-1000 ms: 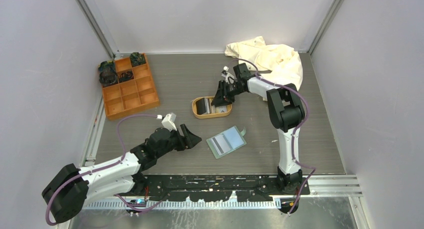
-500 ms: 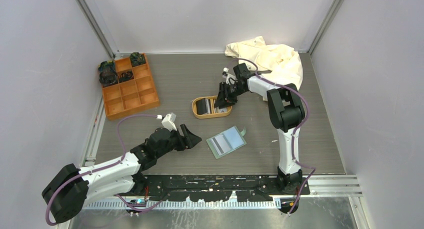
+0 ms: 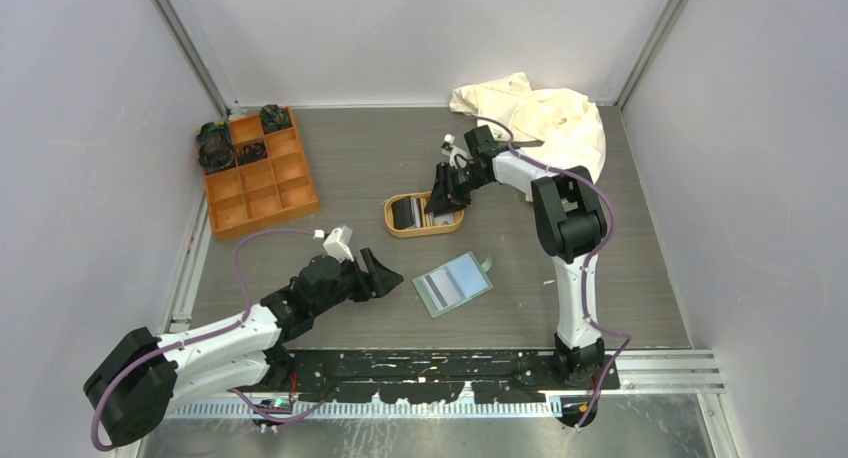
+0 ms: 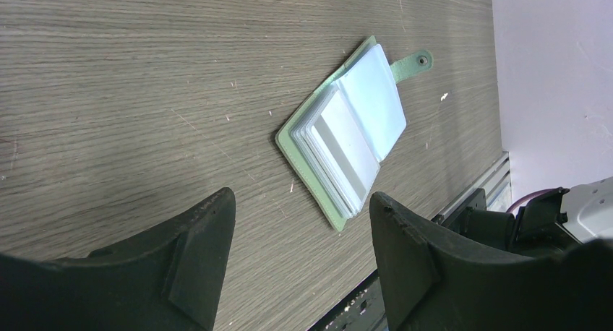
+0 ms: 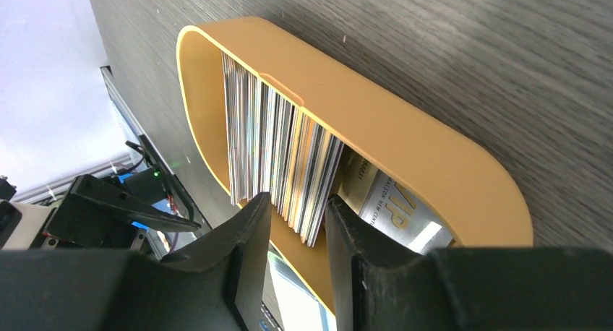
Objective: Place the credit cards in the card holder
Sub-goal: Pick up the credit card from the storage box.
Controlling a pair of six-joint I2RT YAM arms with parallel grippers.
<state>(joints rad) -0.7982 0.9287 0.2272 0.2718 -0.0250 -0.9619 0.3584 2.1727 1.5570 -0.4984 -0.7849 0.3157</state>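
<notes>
The sage-green card holder (image 3: 453, 284) lies open on the table with pale cards in its slots, snap tab at its far right; it also shows in the left wrist view (image 4: 347, 136). More credit cards (image 3: 405, 213) stand on edge in an oval tan tray (image 3: 425, 235). In the right wrist view the stack (image 5: 275, 143) fills only part of the tray (image 5: 405, 143). My right gripper (image 3: 440, 204) reaches into the tray, its jaws narrowly apart (image 5: 298, 199) astride the ends of several cards. My left gripper (image 3: 395, 278) is open and empty (image 4: 302, 197), just left of the holder.
An orange compartment box (image 3: 258, 173) with dark items sits at the back left. A cream cloth (image 3: 540, 113) lies at the back right behind the right arm. A silver and gold "VIP" card (image 5: 390, 204) lies flat in the tray beside the stack.
My right gripper has shifted slightly left, further over the tray. The left arm and the card holder have not moved.
</notes>
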